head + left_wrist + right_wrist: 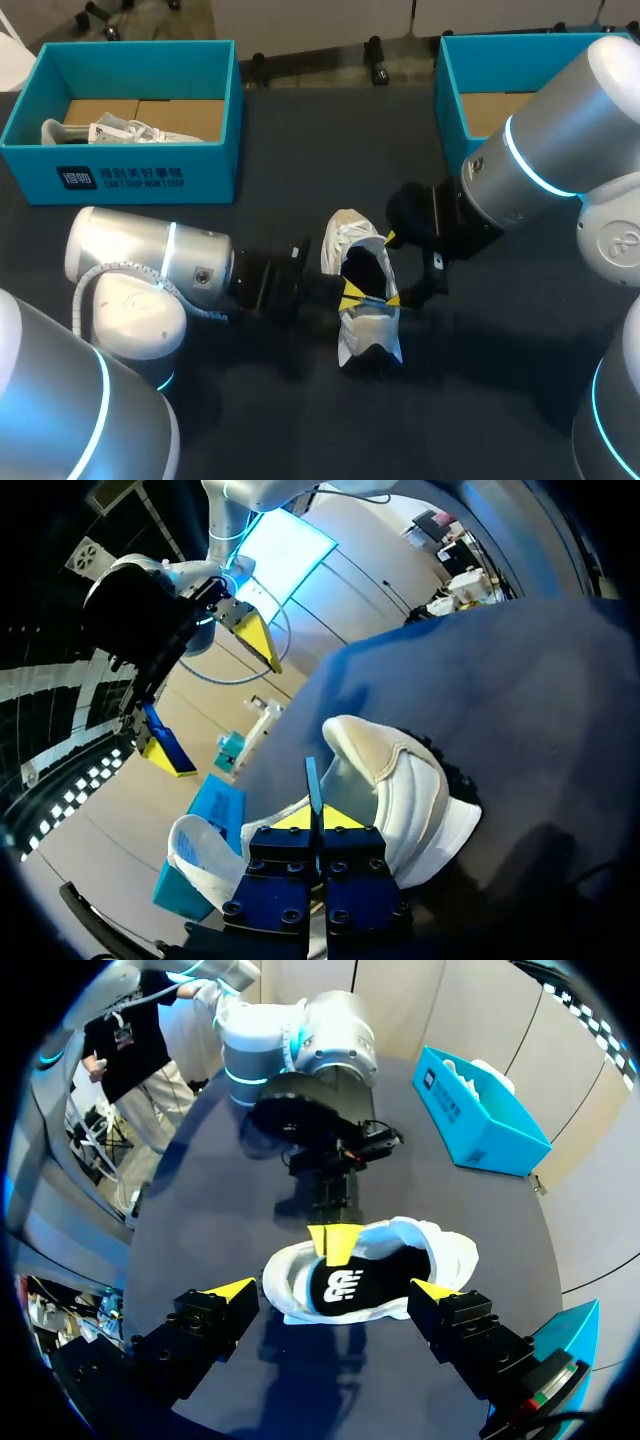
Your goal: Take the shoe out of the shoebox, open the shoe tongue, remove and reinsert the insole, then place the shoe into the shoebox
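On the dark table (290, 130), your teal shoebox (130, 175) sat at the far left, well apart from the white shoe (365, 335) lying mid-table. Your right gripper (392, 270) hung spread over it; your left gripper (352, 297), closed, reached into its opening.

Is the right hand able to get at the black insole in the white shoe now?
Probably yes: the open right hand hangs over the white shoe, whose black insole lies exposed.
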`<state>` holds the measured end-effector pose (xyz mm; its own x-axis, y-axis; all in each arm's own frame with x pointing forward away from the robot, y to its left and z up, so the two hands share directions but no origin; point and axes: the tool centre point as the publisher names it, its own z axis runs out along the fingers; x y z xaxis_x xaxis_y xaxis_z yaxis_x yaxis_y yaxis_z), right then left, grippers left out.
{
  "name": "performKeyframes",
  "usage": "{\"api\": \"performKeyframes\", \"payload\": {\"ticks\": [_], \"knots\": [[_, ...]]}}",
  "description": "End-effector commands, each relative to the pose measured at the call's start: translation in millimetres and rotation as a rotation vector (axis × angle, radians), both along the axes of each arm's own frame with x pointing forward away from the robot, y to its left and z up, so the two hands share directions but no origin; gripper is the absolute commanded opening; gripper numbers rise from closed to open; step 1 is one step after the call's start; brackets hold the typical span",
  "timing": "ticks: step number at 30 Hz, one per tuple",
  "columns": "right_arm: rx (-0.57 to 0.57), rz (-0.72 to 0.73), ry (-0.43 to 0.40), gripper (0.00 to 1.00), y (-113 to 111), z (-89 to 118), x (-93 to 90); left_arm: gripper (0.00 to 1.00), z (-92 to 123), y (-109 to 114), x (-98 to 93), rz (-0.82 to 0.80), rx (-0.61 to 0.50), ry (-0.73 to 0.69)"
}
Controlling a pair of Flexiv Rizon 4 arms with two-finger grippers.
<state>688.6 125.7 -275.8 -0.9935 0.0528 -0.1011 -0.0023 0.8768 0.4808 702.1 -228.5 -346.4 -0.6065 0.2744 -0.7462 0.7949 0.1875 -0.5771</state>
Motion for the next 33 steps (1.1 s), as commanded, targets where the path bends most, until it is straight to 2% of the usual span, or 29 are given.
{"api": "performKeyframes", "payload": {"ticks": [1,5,8,10,12,14,19,23,29,30,32,33], "knots": [[0.0,-0.001,-0.002,1.0,0.9,-1.5,-0.5,0.0,-2.8,-2.4,8.4,0.0,0.005,-0.009],[0.0,-0.001,-0.002,1.0,0.9,-1.5,-0.5,0.0,-6.9,-1.9,12.9,0.009,0.018,-0.015],[0.0,-0.001,-0.002,1.0,0.9,-1.5,-0.5,0.0,-1.5,-1.1,8.1,0.016,0.003,-0.005],[0.0,-0.001,-0.002,1.0,0.9,-1.5,-0.5,0.37,4.8,0.3,2.7,0.009,-0.007,-0.005],[0.0,-0.001,-0.002,1.0,0.9,-1.5,-0.5,0.44,10.3,1.8,-0.2,0.005,-0.019,-0.004],[0.0,-0.001,-0.002,1.0,0.9,-1.5,-0.5,0.45,16.0,2.5,-2.7,0.003,-0.033,0.001],[0.0,-0.001,-0.002,1.0,0.9,-1.5,-0.5,0.42,22.5,1.5,-8.8,-0.011,-0.04,0.004],[0.0,-0.001,-0.002,1.0,0.9,-1.5,-0.5,0.4,16.3,-2.3,-11.5,-0.02,-0.017,0.011],[0.0,-0.001,-0.002,1.0,0.9,-1.5,-0.5,0.32,5.4,-5.8,-15.3,-0.048,0.047,0.035],[0.0,-0.001,-0.002,1.0,0.9,-1.5,-0.5,0.25,4.8,-6.0,-14.9,-0.049,0.047,0.035],[0.0,-0.001,-0.002,1.0,0.9,-1.5,-0.5,0.0,3.1,-6.4,-12.3,-0.05,0.061,0.034],[0.0,-0.001,-0.002,1.0,0.9,-1.5,-0.5,0.0,2.1,-6.0,-10.8,-0.05,0.066,0.031]]}}
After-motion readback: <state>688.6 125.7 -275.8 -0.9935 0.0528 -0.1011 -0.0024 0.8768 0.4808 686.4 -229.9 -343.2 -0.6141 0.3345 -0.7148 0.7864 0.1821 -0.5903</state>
